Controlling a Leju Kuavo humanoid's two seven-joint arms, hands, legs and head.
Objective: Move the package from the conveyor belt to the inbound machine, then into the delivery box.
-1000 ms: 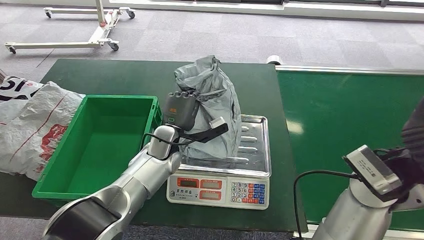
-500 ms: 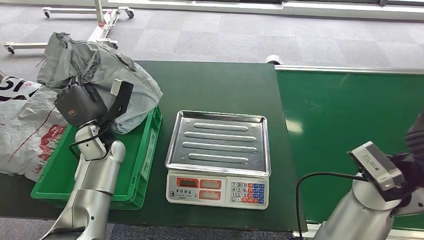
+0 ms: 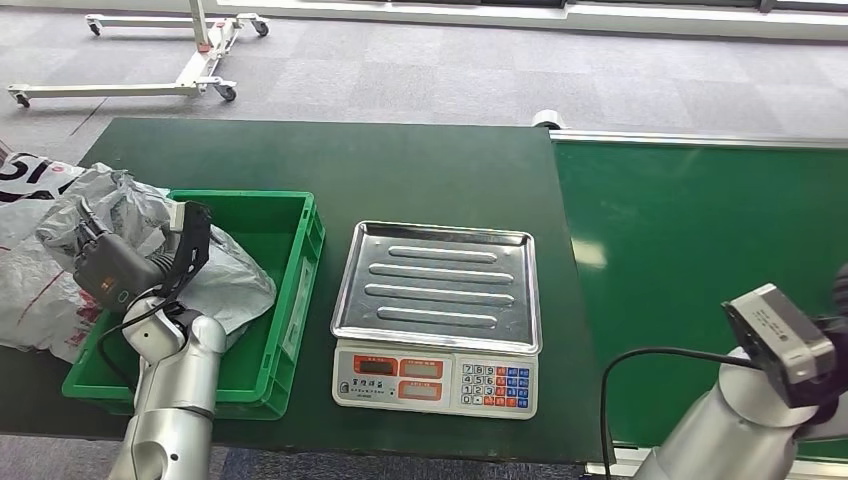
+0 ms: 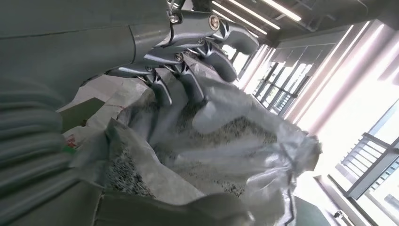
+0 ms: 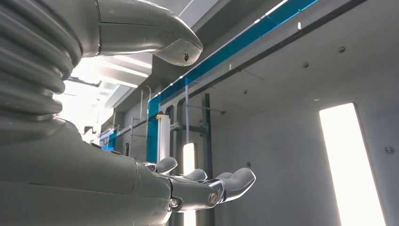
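Note:
The grey plastic package sits low in the left half of the green delivery box, with its crumpled top reaching over the box's left rim. My left hand has let go of the package and is still over its left side. In the left wrist view its dark fingers stretch open over the grey bag. The scale's steel tray is bare. My right hand is open with its fingers spread and points up at the ceiling. The right forearm and its wrist camera hang over the near edge of the green conveyor belt.
A white sack with red print lies against the box's left side. The scale's keypad faces me at the front edge of the dark green table. A wheeled metal frame stands on the carpet beyond.
My left hand carried the package off the scale tray, swung it left over the green box and lowered it into the box. The right forearm sank slightly.

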